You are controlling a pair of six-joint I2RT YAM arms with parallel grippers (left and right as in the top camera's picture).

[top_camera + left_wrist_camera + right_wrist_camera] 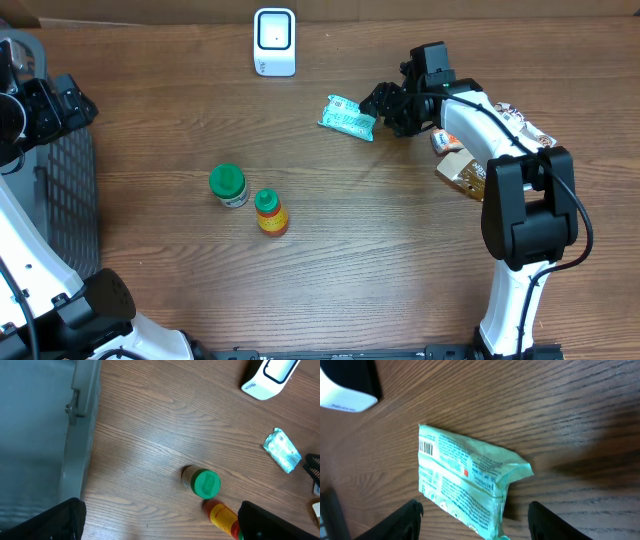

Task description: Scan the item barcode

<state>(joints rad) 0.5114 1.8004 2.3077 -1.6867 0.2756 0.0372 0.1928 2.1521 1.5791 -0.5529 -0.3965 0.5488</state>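
A pale green snack packet [347,117] lies flat on the wooden table, with its barcode [426,448] facing up at one corner. My right gripper [385,105] is at the packet's right end. In the right wrist view it [480,522] is open, its two black fingers standing either side of the packet's [465,477] near end without touching it. The white scanner [274,42] stands at the back of the table, left of the packet. My left gripper [55,105] is far off at the left edge; it [160,525] is open and holds nothing.
A green-capped jar [228,184] and an orange bottle [270,212] stand near the table's middle. More packets, one brown [465,172], lie by the right arm. A grey basket [70,200] sits along the left edge.
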